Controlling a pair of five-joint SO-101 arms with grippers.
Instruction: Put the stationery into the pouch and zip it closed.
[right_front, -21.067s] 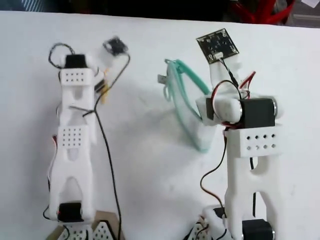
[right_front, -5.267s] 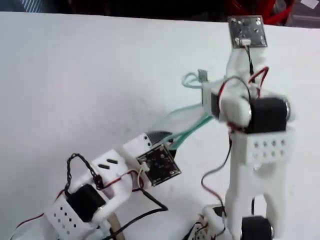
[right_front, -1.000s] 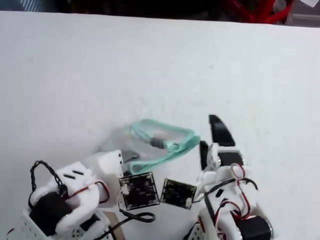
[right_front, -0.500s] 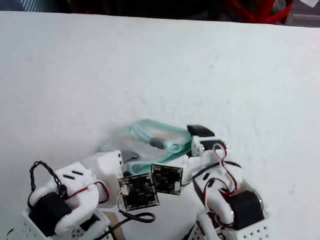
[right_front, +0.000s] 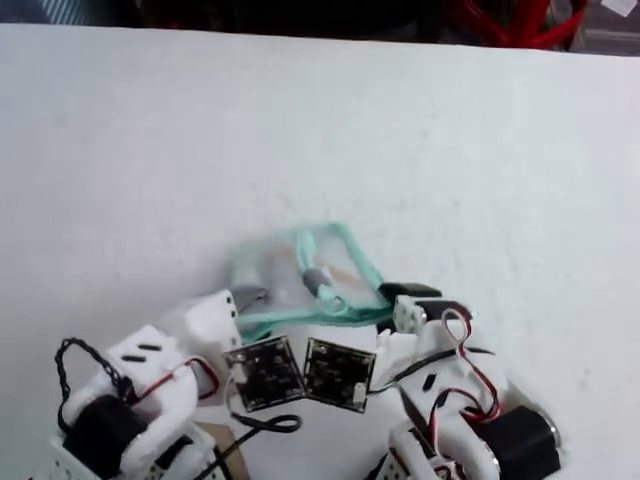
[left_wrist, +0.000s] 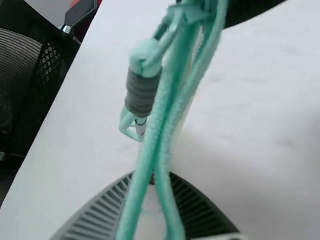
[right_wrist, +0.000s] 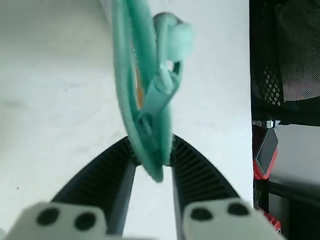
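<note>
Clamping pouch (right_front: 300, 275) rim, right pincer (right_wrist: 152, 146)

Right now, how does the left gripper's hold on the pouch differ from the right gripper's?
The left gripper has grey ribbed fingers, while the right gripper has black ones. In the high view the left gripper holds the pouch at its left end, and the right gripper holds it at its right end. What they share: each is shut on the pouch's teal zip edge.
</note>
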